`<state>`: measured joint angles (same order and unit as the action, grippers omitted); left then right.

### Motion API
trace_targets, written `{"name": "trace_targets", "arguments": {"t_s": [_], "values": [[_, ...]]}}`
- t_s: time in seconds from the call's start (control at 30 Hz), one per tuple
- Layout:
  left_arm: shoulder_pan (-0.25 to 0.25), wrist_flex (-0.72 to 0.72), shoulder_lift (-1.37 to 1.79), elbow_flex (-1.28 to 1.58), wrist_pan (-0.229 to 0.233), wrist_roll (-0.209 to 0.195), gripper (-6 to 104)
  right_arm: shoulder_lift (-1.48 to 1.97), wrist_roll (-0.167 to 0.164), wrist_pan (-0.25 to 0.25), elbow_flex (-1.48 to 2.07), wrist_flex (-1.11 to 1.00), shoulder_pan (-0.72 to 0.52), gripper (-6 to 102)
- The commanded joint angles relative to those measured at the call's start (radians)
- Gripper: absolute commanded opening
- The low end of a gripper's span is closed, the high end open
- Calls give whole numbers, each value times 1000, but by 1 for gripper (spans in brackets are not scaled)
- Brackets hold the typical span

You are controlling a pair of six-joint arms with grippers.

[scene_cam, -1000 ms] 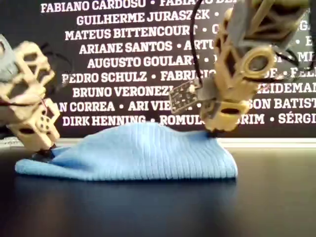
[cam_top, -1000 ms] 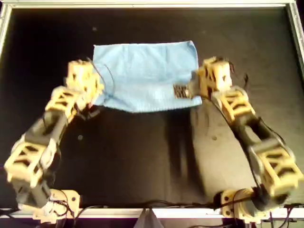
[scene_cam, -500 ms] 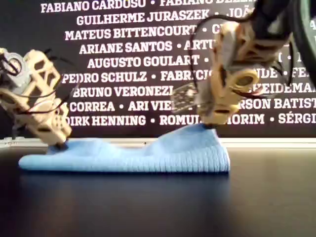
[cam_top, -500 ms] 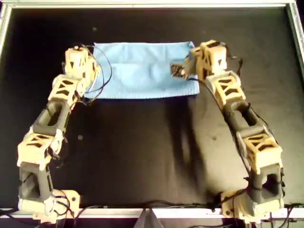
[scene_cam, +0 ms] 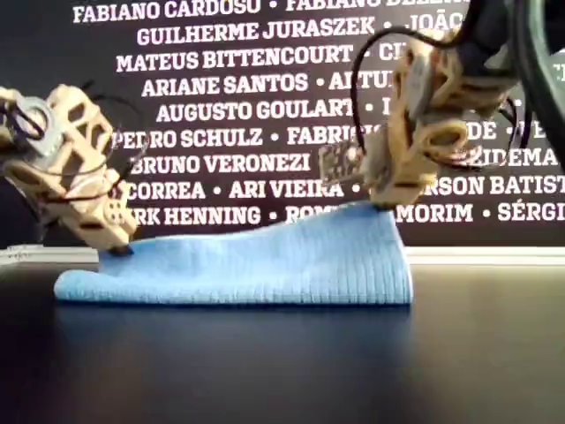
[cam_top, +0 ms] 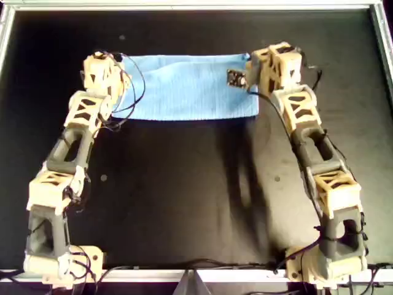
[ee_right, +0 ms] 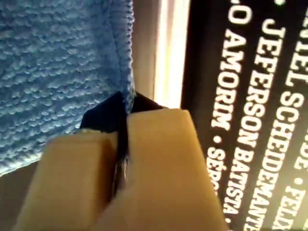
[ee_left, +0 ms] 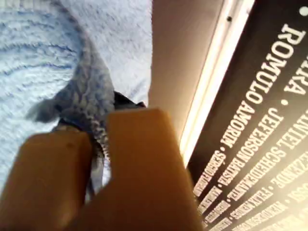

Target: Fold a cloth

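a black table (cam_top: 184,196) with a wall of names (scene_cam: 229,88) behind. you have the cloth (cam_top: 187,86) doubled over at the far side, one fold nearly down. my first gripper (ee_left: 98,139) and my second gripper (ee_right: 122,139) each pinch an edge; release and any further folding remain.

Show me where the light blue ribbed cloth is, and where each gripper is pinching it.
Light sky-blue ribbed cloth (cam_top: 184,89), overhead view, middle of the folded top layer.
My first gripper (ee_left: 98,142), first wrist view, between the fingers shut on a bunched cloth corner.
My second gripper (ee_right: 122,139), second wrist view, between the fingers shut on the cloth's edge.
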<state>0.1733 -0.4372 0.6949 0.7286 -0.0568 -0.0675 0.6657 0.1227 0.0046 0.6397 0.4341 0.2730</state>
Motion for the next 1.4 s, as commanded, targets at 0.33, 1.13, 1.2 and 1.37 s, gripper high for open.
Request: {"name": "trace_targets", "arguments": {"t_s": [0.33, 1.13, 1.2, 1.37], "values": [[-23, 18, 6, -124, -17, 5, 1, 20, -3, -9, -78, -35, -26, -2], [-25, -6, 8, -103, 0, 3, 69, 44, -2, -3, -54, -15, -46, 55], [-25, -38, 44, -87, 0, 3, 69, 57, -2, -17, -54, -11, -55, 55], [-15, -301, 379, 77, 0, 5, 69, 313, -3, -20, 55, 172, -69, 55]]}}
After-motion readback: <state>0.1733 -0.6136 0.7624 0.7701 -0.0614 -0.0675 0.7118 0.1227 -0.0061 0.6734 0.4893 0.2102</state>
